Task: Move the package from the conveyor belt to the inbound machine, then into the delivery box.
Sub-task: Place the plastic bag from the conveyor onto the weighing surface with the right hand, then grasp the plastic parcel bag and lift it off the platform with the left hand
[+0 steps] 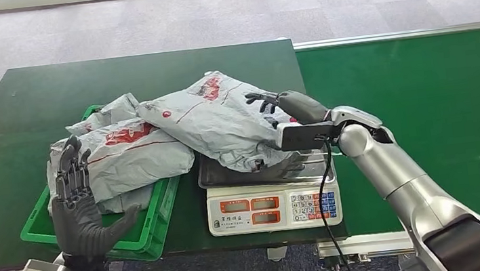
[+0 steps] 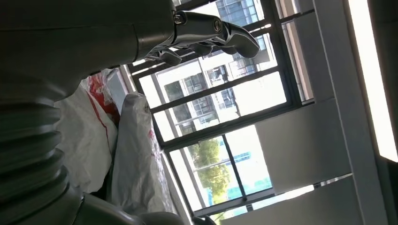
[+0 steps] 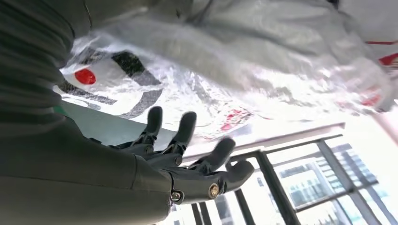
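Left hand (image 1: pixel 75 195), at eight o'clock of the head view, raised with fingers straight and apart, holding nothing, just before the green delivery box (image 1: pixel 134 237) heaped with grey packages (image 1: pixel 127 158); at centre, package (image 1: pixel 215 121) draped over the scale (image 1: pixel 270 200), its left end reaching over the box. Right hand (image 1: pixel 274 108), at three o'clock of that package, fingers spread and moving just above it without a grip; green conveyor belt (image 1: pixel 438 99) beyond.

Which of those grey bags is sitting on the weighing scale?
The grey package beside the right hand, lying across the scale pan. The other grey packages are piled in the green crate next to the left hand.
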Robot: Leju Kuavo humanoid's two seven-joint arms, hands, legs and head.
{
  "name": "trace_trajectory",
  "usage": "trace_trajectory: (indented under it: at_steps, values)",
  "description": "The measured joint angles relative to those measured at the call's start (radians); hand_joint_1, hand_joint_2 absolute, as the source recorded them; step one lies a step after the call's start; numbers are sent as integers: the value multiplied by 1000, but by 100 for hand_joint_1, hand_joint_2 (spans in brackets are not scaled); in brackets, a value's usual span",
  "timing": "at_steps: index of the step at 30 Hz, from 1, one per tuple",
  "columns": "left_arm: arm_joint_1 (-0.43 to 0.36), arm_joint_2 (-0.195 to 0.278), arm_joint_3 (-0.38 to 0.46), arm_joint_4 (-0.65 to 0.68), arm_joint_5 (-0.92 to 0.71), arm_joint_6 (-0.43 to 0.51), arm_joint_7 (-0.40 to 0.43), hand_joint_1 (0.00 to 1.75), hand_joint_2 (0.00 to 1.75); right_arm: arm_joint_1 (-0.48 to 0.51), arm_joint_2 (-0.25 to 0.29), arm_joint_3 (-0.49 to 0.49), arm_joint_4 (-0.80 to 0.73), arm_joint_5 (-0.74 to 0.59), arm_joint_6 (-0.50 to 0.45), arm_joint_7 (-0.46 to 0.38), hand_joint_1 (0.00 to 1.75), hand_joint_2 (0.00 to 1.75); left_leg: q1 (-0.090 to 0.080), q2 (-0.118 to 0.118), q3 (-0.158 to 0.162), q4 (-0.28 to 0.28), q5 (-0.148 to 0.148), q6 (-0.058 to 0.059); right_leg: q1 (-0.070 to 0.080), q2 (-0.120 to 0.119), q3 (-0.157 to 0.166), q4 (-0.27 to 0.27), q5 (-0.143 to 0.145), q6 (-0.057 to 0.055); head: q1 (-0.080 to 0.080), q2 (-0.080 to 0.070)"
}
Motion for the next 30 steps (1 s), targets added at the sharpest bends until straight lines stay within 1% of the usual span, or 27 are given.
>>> trace_trajectory:
  at_steps: [4,6,8,10,14,16,18,21,23,24,26,28,30]
  values:
    - [-31,16,0,24,-55,20,16,0,175,66,-63,-2,-111,-57,18,-46,0,175,0,0,0,0,0,0,0,1,-1,0,0,0,0,0]
    - [-68,27,0,54,-88,31,29,0,175,111,-93,-12,-189,-108,33,-79,0,175,0,0,0,0,0,0,0,0,-1,-1,0,0,0,0]
    - [-129,38,0,106,-118,35,54,0,175,157,-120,-28,-283,-184,52,-101,0,175,0,-1,-1,0,0,0,0,-1,-1,0,0,0,0,0]
    - [-209,44,-2,174,-156,35,102,0,175,192,-138,-50,-377,-273,69,-106,0,175,0,-1,-1,0,0,0,1,-1,-1,0,1,0,0,0]
    - [-367,43,-27,318,-253,42,209,0,175,224,-143,-102,-513,-418,110,-108,0,175,0,2,0,0,1,-1,1,2,-1,0,2,0,0,0]
    - [-435,39,-47,392,-311,55,256,0,175,229,-129,-141,-555,-491,158,-108,0,175,0,2,0,0,1,-1,1,3,-1,0,3,0,0,0]
    - [-502,31,-70,472,-370,72,297,0,175,229,-99,-199,-582,-554,215,-108,0,175,0,2,0,0,2,-1,1,3,-1,0,3,0,0,0]
    - [-578,13,-99,572,-420,96,327,0,175,226,-58,-274,-600,-592,269,-107,0,175,0,2,0,0,2,-1,0,3,-1,0,4,0,0,0]
    - [-632,0,-116,650,-473,135,366,0,175,220,-22,-324,-600,-617,284,-106,0,175,0,2,0,0,2,-1,0,3,-1,0,4,1,0,0]
    - [-664,-9,-123,700,-504,162,392,0,175,211,2,-356,-595,-622,265,-101,0,175,0,2,0,1,2,-1,0,3,-1,0,4,1,0,0]
    - [-730,-31,-136,813,-559,204,448,0,175,187,59,-424,-581,-619,165,-81,0,175,0,2,0,1,3,-1,0,3,-1,0,4,1,0,0]
    - [-782,-49,-146,919,-602,217,495,0,175,166,108,-474,-573,-613,48,-62,0,175,0,2,0,1,3,-1,0,4,-1,0,4,1,0,0]
    - [-811,-61,-156,999,-628,220,517,0,175,156,142,-501,-573,-611,-16,-54,0,175,0,3,0,0,3,-1,0,4,-1,0,5,1,0,0]
